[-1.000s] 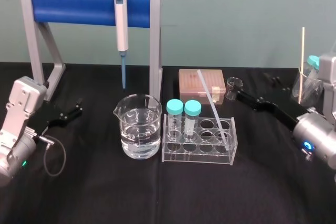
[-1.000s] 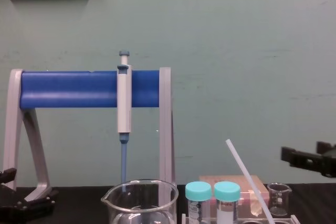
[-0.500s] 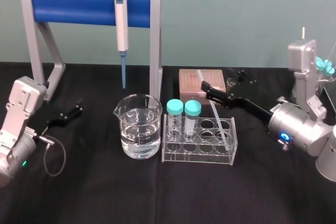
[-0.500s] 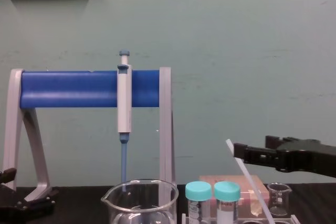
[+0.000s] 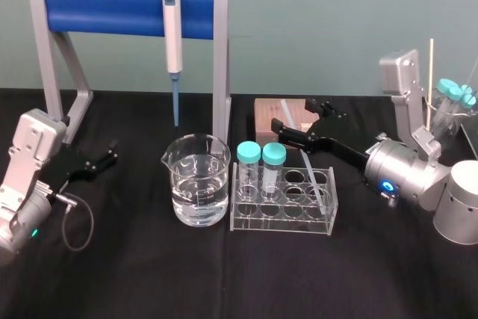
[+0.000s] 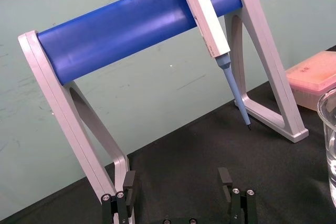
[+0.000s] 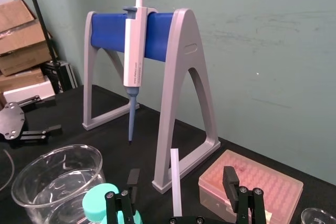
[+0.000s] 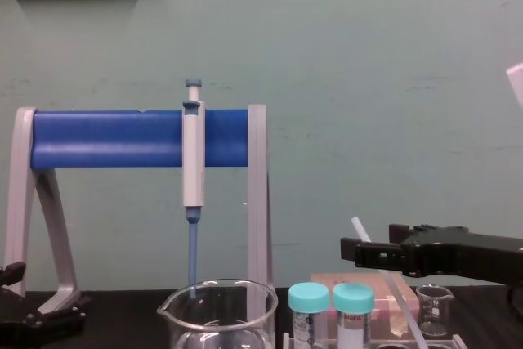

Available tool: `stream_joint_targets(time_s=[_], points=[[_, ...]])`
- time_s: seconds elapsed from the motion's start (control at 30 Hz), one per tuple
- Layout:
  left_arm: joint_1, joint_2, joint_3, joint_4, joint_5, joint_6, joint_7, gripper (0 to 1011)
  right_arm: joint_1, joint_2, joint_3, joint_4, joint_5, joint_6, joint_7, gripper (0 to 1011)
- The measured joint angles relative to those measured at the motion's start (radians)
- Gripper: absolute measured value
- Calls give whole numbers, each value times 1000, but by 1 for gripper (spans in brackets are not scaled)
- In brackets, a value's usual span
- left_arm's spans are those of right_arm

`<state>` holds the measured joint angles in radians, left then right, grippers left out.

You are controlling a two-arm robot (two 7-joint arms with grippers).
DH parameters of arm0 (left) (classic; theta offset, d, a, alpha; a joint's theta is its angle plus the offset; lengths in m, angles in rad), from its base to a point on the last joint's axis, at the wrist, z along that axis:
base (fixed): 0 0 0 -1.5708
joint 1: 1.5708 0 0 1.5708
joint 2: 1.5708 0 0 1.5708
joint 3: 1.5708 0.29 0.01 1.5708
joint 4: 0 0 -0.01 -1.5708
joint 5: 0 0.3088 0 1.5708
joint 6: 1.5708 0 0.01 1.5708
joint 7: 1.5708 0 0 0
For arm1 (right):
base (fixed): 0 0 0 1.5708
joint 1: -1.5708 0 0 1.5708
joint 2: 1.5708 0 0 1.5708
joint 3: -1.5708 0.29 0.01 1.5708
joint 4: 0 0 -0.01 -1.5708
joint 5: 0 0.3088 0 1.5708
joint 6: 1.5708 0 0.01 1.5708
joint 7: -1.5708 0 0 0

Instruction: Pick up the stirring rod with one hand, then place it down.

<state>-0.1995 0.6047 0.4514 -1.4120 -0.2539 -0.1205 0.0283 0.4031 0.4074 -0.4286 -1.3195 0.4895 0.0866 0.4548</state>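
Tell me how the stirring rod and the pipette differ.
The stirring rod is thin, plain and translucent white; the pipette is thicker, white-bodied with a blue tip. The stirring rod leans tilted in the clear rack; the pipette hangs upright on the blue-barred stand. Both are long and straight.

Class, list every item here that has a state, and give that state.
Stirring rod: leaning in rack, ungripped.
Right gripper: open, straddling the rod.
Left gripper: open, parked at left.
Beaker: upright, partly filled with clear liquid.
Vials: capped, upright in rack.
Pipette: hanging on stand.
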Motion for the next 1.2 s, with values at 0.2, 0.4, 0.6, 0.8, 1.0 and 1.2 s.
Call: stream_joint_targets(time_s=[0.2, 0.4, 0.6, 0.8, 1.0, 1.2], points=[[0, 0, 0, 0, 0, 0, 0, 1000, 14, -16, 0, 30, -11, 14, -1, 1003], [0, 0, 0, 0, 0, 0, 0, 1000, 20, -26, 1, 47, -21, 22, -4, 1003], [0, 0, 0, 0, 0, 0, 0, 1000, 21, -27, 2, 48, -25, 22, -5, 1003], [0, 0, 0, 0, 0, 0, 0, 1000, 21, -27, 2, 48, -25, 22, -6, 1003], [0, 0, 0, 0, 0, 0, 0, 1000, 21, -26, 2, 47, -24, 22, -6, 895], [0, 0, 0, 0, 0, 0, 0, 1000, 20, -26, 2, 47, -23, 22, -7, 720]])
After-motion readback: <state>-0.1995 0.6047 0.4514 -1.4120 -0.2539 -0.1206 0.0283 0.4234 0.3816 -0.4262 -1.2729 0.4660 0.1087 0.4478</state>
